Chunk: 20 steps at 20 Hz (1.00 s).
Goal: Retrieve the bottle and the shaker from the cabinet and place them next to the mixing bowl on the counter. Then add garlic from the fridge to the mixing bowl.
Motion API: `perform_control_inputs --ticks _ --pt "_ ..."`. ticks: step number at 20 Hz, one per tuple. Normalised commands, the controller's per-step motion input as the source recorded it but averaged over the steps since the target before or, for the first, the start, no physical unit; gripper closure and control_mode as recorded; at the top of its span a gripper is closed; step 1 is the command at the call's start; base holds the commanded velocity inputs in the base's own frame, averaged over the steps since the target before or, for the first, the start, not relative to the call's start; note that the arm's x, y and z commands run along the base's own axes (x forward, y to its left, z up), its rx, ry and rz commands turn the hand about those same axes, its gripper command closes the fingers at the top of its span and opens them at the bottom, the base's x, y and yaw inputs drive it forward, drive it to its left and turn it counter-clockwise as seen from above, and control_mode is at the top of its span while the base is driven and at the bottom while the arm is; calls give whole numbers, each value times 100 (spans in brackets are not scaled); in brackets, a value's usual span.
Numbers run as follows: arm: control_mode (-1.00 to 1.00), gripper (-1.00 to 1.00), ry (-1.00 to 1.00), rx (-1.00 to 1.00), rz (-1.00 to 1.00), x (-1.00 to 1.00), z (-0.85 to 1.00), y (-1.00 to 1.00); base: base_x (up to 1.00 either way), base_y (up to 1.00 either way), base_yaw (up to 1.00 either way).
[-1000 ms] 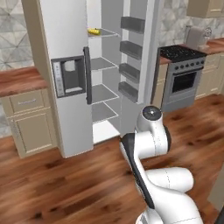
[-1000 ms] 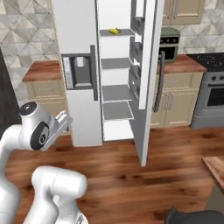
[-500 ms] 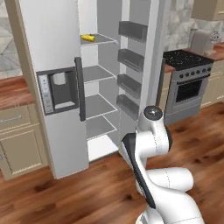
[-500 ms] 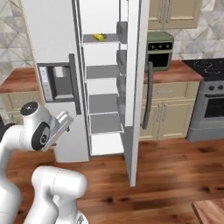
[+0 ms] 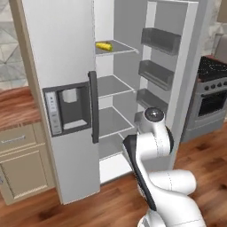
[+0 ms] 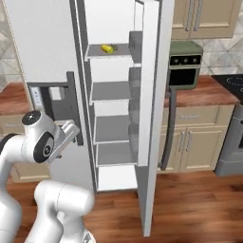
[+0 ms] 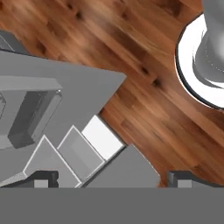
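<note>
Tool (image 7: 112,179) wide, empty — base views add garlic (image 5: 104,45) on fridge (image 5: 62,57) shelf.

fridge (image 5: 66,57) top cut off, small yellow item (image 5: 103,45) on shelf unidentifiable

white arm (image 5: 150,146) folded upright over its base, pincer (image 7: 111,179) pointing down, fingers spread wide

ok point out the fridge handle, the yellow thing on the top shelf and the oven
fridge handle (image 5: 93,106), left base view, middle of the black bar
yellow thing (image 5: 103,45), left base view, its middle
oven (image 5: 213,99), left base view, door glass
</note>
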Motion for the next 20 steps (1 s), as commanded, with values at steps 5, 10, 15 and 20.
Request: perform_control_inputs --ticks 5,10,15,20 --pt "100 -100 0 0 0 0 0 0 38 -64 21" --pt "100 -100 0 0 0 0 0 0 34 -1 2" --pt "100 -100 0 0 0 0 0 0 77 5 0" --pt "100 -100 0 0 0 0 0 0 63 -19 5"
